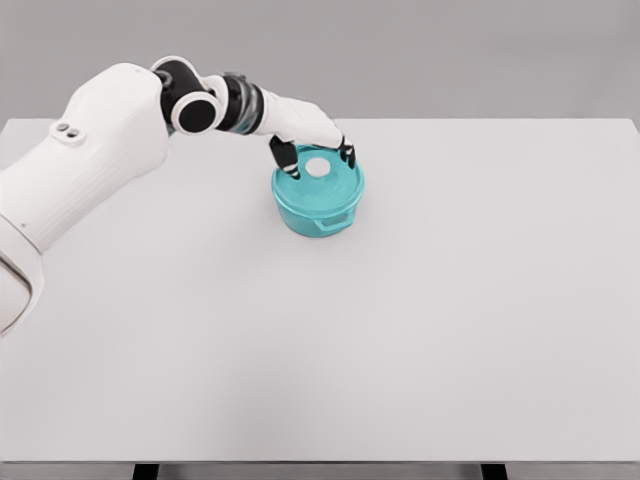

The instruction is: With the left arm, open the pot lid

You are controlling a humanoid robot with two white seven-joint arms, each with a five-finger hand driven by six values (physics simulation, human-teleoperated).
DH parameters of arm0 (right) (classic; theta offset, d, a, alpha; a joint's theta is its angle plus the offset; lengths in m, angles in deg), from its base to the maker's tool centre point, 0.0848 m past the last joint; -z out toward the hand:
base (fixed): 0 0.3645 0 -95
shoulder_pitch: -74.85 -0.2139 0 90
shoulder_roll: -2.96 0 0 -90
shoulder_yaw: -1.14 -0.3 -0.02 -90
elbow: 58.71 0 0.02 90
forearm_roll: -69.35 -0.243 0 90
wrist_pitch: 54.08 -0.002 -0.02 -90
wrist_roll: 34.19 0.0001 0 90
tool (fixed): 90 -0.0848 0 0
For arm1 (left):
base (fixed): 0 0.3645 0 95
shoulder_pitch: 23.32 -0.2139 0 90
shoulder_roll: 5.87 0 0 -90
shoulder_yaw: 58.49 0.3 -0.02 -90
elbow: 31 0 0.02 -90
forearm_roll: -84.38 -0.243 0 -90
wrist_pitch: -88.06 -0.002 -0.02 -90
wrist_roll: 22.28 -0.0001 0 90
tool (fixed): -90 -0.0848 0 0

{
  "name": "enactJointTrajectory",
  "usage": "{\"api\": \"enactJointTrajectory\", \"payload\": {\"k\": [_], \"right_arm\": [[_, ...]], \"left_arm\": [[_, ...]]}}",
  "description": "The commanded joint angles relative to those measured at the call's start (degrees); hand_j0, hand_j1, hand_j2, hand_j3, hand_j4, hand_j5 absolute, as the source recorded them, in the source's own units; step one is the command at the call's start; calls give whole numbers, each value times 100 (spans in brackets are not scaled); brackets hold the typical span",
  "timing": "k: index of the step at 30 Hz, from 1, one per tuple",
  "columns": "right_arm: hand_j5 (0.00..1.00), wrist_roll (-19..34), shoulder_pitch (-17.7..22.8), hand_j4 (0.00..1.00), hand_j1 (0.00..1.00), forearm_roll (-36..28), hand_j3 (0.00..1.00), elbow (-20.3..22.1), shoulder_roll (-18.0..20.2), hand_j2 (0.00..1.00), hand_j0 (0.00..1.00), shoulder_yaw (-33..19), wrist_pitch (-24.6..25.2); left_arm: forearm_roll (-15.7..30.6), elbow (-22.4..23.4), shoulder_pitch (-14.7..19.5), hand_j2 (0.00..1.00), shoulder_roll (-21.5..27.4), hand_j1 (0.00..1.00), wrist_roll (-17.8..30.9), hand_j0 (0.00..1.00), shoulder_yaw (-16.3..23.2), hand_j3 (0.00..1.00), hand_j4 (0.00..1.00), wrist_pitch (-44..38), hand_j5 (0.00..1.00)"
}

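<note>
Nearest to me is the bare front stretch of the white table (320, 380), with nothing standing on it. From the lower left my left arm (90, 160) rises across the picture, its thick white upper part first, then the black joint, then the forearm reaching toward the middle of the table's far half.

There stands the teal pot (318, 200), upright, one small side handle facing me. Its lid (322, 180) lies flat on the rim and looks fully seated, the white knob (317, 168) showing at its middle.

My left hand (312, 140) hangs over the far edge of the lid, palm down. Two dark fingertips (292, 170) reach down on either side of the knob, spread with a gap between them. They look to me loose rather than closed on it, so I judge that I hold nothing yet, though whether they touch the lid I cannot tell.

By my reckoning the reach is done; the grasp on the knob and the lift of the lid are both left.
</note>
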Motion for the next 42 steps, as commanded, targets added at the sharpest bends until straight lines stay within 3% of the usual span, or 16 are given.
{"api": "enactJointTrajectory", "payload": {"k": [1, 12, 18, 20, 31, 37, 42], "right_arm": [[100, 2, 0, 100, 100, -1, 100, -4, 1, 100, 100, 2, 0], [100, 2, 0, 100, 100, -1, 100, 5, 1, 100, 100, 2, 0], [100, 2, 0, 100, 100, -1, 100, -4, 1, 100, 100, 2, 0], [100, 2, 0, 100, 100, -1, 100, 5, 1, 100, 100, 2, 0], [100, 2, 0, 100, 100, -1, 100, 5, 1, 100, 100, 2, 0], [100, 2, 0, 100, 100, -1, 100, -4, 1, 100, 100, 2, 0], [100, 2, 0, 100, 100, -1, 100, 5, 1, 100, 100, 2, 0]], "left_arm": [[105, -205, 0, 80, 16, 80, -2, 80, 64, 80, 80, 27, 80], [52, -38, 0, 80, 8, 80, -2, 80, 143, 80, 80, -52, 80], [44, 33, 0, 72, 8, 72, -2, 72, 152, 72, 72, -52, 72], [44, 33, 0, 65, 8, 65, -2, 65, 178, 65, 65, -52, 65], [35, 24, 0, 45, 16, 45, -2, 45, 187, 45, 45, -26, 45], [35, -11, 53, 42, 148, 42, -2, 42, 187, 42, 42, 36, 42], [79, -73, 149, 42, 570, 42, -2, 42, 187, 42, 42, 405, 42]]}}
